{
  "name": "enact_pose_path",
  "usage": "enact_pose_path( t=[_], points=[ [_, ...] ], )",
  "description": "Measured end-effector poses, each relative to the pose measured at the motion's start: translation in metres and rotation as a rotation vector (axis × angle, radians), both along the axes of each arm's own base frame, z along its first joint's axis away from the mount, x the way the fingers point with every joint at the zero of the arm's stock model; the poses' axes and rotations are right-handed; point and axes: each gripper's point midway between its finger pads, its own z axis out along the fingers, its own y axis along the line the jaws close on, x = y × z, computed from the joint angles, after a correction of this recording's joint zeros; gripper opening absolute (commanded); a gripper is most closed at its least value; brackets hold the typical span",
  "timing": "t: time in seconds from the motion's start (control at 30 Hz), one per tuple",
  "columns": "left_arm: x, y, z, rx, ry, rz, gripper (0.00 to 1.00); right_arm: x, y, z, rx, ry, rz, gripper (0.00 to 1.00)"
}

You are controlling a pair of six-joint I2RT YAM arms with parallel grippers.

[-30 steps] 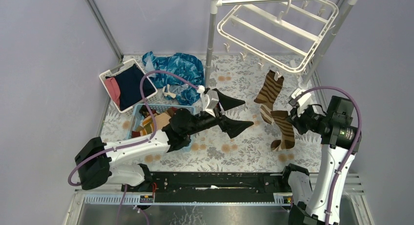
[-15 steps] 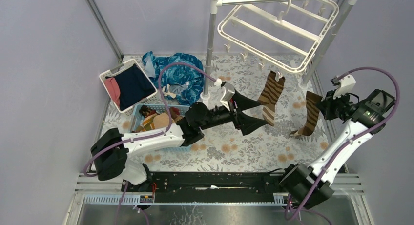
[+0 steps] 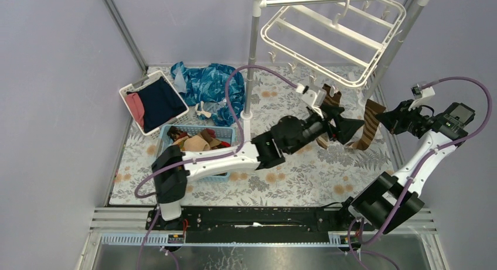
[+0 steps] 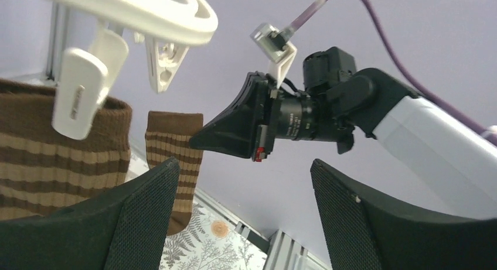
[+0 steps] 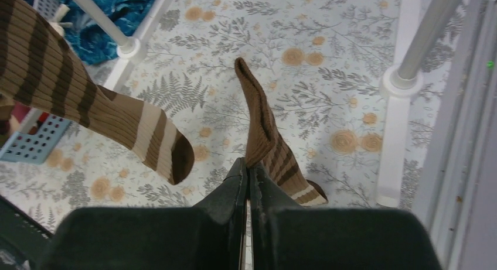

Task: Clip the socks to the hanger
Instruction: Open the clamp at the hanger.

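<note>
Our left claw (image 3: pixel 346 123) hangs released under the hanger (image 4: pixel 146 15), fingers wide apart with nothing between them, just beside the sock already clipped (image 4: pixel 53 159). Our right claw (image 3: pixel 387 119) is clenched on the cuff of a second striped sock (image 3: pixel 369 126), which hangs between the clipped one and the right rack pole (image 3: pixel 405 30); room there is tight. From above, the left claw covers most of the clipped sock, the hanger's far edge is cut off, and we cannot tell whether the held toe touches the worktop (image 3: pixel 281 182)

Clipped sock (image 4: pixel 58 159) just beside left hand (image 4: pixel 243 171)
</note>
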Motion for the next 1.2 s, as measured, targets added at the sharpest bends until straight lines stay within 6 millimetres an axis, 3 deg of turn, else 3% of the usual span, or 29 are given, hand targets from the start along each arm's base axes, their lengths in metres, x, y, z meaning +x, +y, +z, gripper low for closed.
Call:
enact_pose_path(
  t=[0.2, 0.47, 0.7, 0.87, 1.07, 1.2],
  points=[
    [0.016, -0.031, -0.033, 0.078, 0.072, 0.103, 0.87, 0.0, 0.009, -0.009, 0.081, 0.003, 0.027, 0.0],
    [0.044, -0.042, -0.031, 0.066, 0.081, 0.245, 0.9, 0.0, 0.015, -0.007, 0.122, -0.023, 0.053, 0.0],
    [0.067, -0.03, -0.024, 0.056, 0.073, 0.332, 0.9, 0.0, 0.019, -0.005, 0.142, -0.036, 0.067, 0.0],
    [0.086, -0.017, -0.03, 0.07, 0.07, 0.372, 0.9, -0.001, 0.02, -0.004, 0.147, -0.045, 0.075, 0.0],
    [0.09, 0.007, -0.04, 0.1, 0.061, 0.387, 0.89, -0.001, 0.021, -0.004, 0.143, -0.048, 0.081, 0.0],
    [0.085, 0.02, -0.031, 0.089, 0.04, 0.357, 0.89, -0.004, 0.024, -0.005, 0.147, -0.048, 0.093, 0.0]
  ],
)
